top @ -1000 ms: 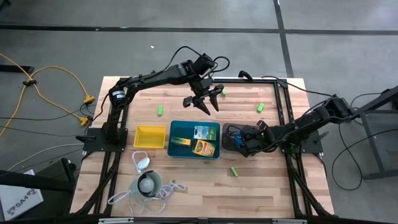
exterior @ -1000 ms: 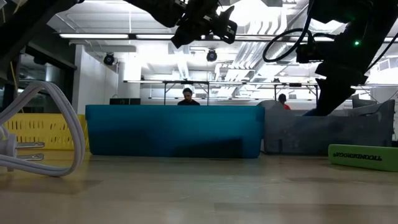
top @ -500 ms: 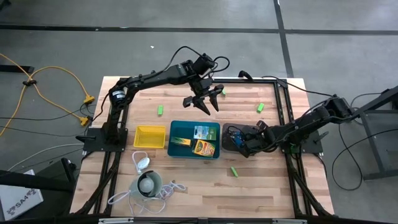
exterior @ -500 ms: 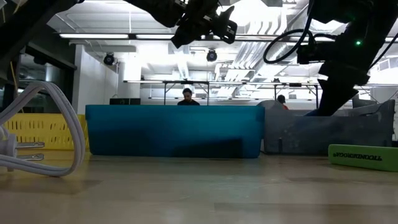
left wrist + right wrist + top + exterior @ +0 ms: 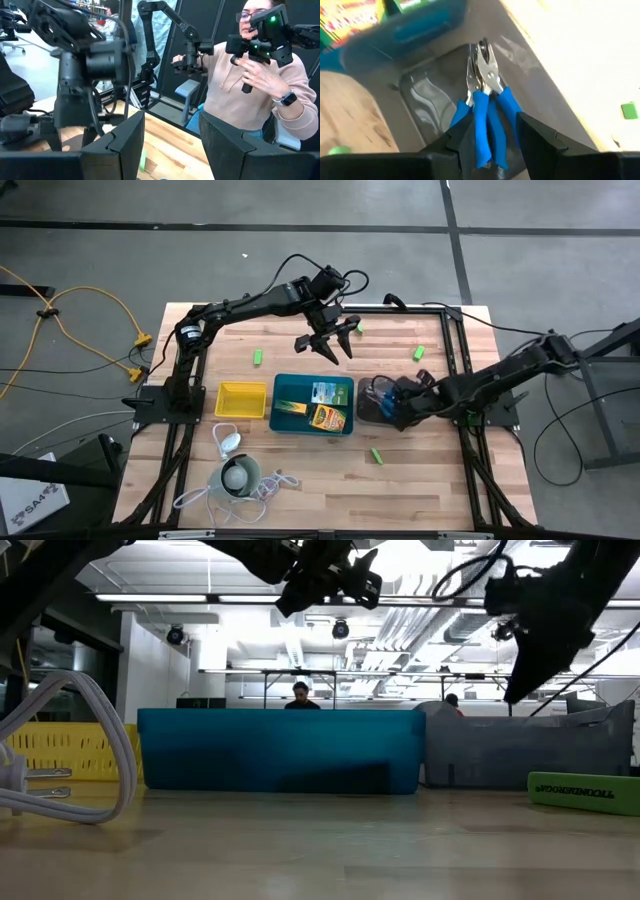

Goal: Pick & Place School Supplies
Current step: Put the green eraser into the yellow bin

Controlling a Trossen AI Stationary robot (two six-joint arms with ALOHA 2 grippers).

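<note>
Teal tray (image 5: 280, 750) stands mid-table — yellow tray (image 5: 68, 752) and grey tray (image 5: 530, 753) flanking it.

Three trays in a row across the middle of the bench (image 5: 300, 480).
The small tray (image 5: 241, 399) lies at the left, the middle tray (image 5: 281, 405) holds the crayon boxes (image 5: 330, 419) and flat pack (image 5: 323, 392), and the right tray (image 5: 366, 412) holds the scissor-like tools (image 5: 486, 112). Small blocks lie scattered: one (image 5: 258, 358) behind the small tray, one (image 5: 419, 352) behind the right tray, one (image 5: 377, 455) in front. The round gadget (image 5: 238, 476) sits in front of the small tray.
</note>
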